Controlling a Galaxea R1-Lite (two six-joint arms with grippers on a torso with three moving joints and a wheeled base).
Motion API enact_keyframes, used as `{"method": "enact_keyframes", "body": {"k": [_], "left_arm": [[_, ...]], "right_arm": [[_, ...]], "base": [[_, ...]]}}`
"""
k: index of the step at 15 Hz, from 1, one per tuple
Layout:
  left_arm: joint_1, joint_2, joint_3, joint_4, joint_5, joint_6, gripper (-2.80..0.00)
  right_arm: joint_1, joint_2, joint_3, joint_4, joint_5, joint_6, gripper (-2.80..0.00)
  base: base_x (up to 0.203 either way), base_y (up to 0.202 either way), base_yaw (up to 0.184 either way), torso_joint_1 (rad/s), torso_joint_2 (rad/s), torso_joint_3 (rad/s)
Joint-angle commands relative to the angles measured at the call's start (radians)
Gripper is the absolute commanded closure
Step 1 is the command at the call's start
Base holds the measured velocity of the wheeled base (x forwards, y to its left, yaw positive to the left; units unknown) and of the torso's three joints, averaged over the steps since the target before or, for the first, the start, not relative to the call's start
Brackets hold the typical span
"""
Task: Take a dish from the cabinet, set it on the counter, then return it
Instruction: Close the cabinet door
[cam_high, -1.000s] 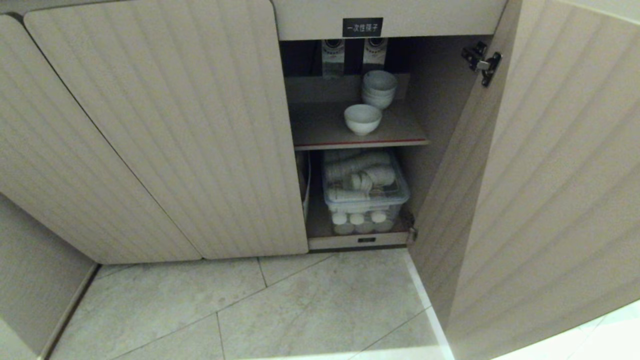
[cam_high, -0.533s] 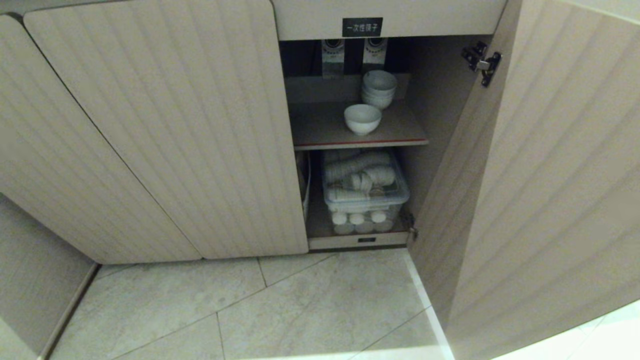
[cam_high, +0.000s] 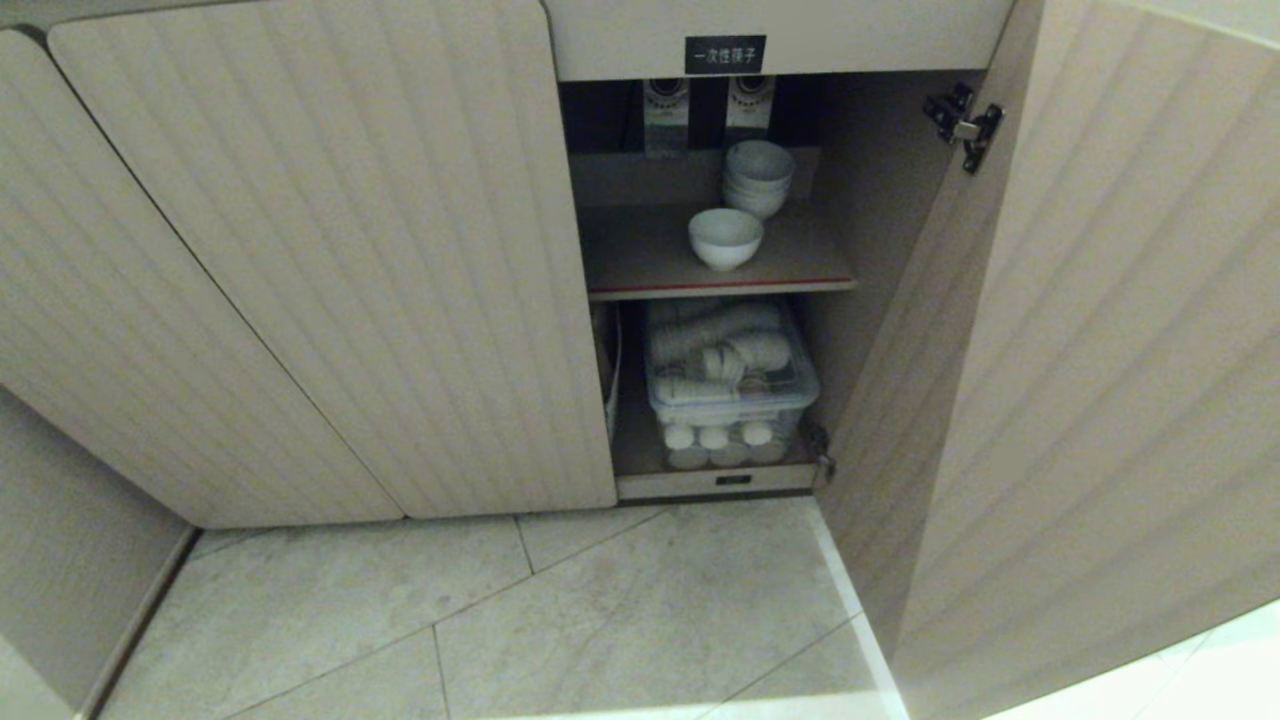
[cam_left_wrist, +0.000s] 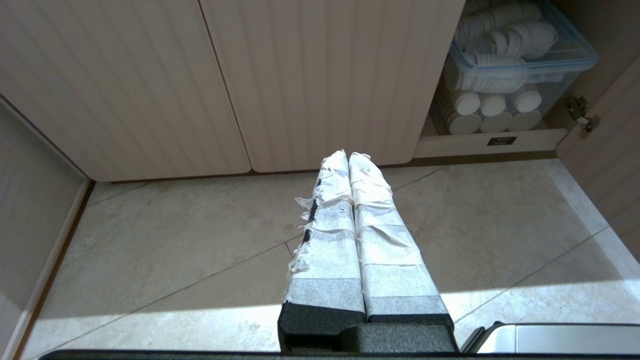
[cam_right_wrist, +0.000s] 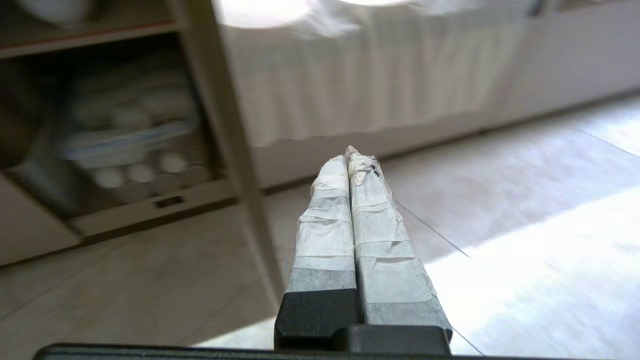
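Note:
The dish, a small white bowl, stands alone near the front of the red-edged upper shelf inside the open cabinet, below its black label. Neither arm shows in the head view. My left gripper is shut and empty, low over the floor before the closed doors. In the right wrist view my right gripper is shut too, with nothing in it, hanging above the floor beside the open door's edge. The counter is out of view.
A stack of white bowls stands behind the dish. Below the shelf sits a clear lidded bin of white cups. The open door swings out on the right; closed fluted doors fill the left. Pale tiles cover the floor.

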Motion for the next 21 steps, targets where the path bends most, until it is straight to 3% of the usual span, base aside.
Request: {"method": "enact_keyframes", "body": {"k": [1, 4, 8, 11, 21], "left_arm": [[0.000, 0.000, 0.000, 0.000, 0.000, 0.000, 0.00], [0.000, 0.000, 0.000, 0.000, 0.000, 0.000, 0.00], [0.000, 0.000, 0.000, 0.000, 0.000, 0.000, 0.00], [0.000, 0.000, 0.000, 0.000, 0.000, 0.000, 0.00], [0.000, 0.000, 0.000, 0.000, 0.000, 0.000, 0.00]], "right_arm": [[0.000, 0.011, -0.031, 0.036, -0.030, 0.002, 0.00], [-0.001, 0.073, -0.061, 0.047, -0.044, 0.002, 0.00], [-0.056, 0.231, -0.108, 0.048, -0.135, 0.022, 0.00], [-0.190, 0.332, -0.109, 0.051, -0.134, 0.060, 0.00], [-0.249, 0.536, -0.155, 0.043, -0.130, 0.123, 0.00]], "base": [[0.000, 0.000, 0.000, 0.000, 0.00, 0.000], [0.000, 0.000, 0.000, 0.000, 0.00, 0.000], [0.000, 0.000, 0.000, 0.000, 0.00, 0.000], [0.000, 0.000, 0.000, 0.000, 0.00, 0.000], [0.000, 0.000, 0.000, 0.000, 0.00, 0.000]]}}
